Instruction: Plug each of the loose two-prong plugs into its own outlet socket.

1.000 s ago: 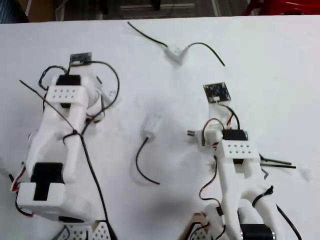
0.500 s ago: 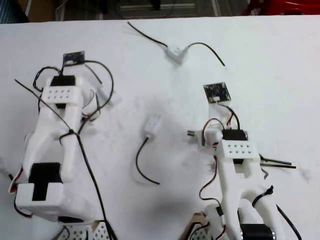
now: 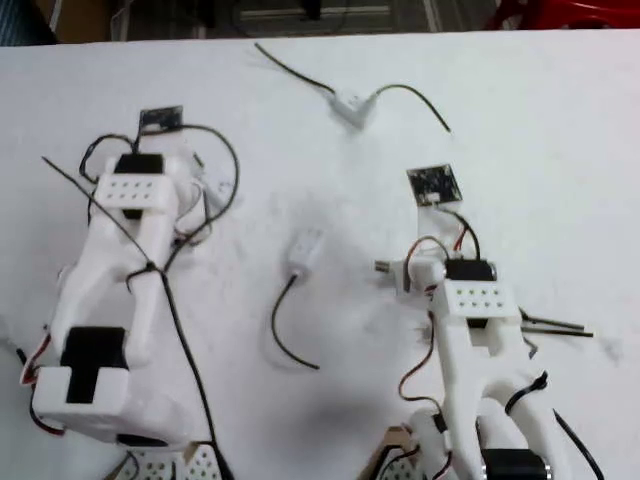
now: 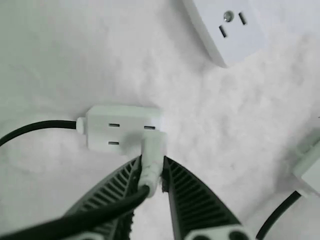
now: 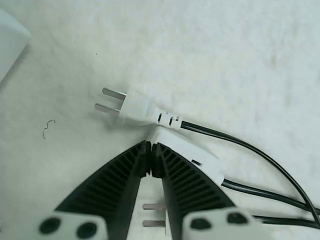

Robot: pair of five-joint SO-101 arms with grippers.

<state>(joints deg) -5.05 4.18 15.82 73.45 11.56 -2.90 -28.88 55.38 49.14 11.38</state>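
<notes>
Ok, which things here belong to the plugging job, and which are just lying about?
Job: plug in the left hand, at the corded outlet block; loose plug by the shut right hand; white corded connector mid-table; three-hole outlet, possibly.
Lying about: thread scrap; red object beyond the table.

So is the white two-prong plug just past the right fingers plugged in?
Out: the white two-prong plug lies on the white table, both metal prongs bare.
</notes>
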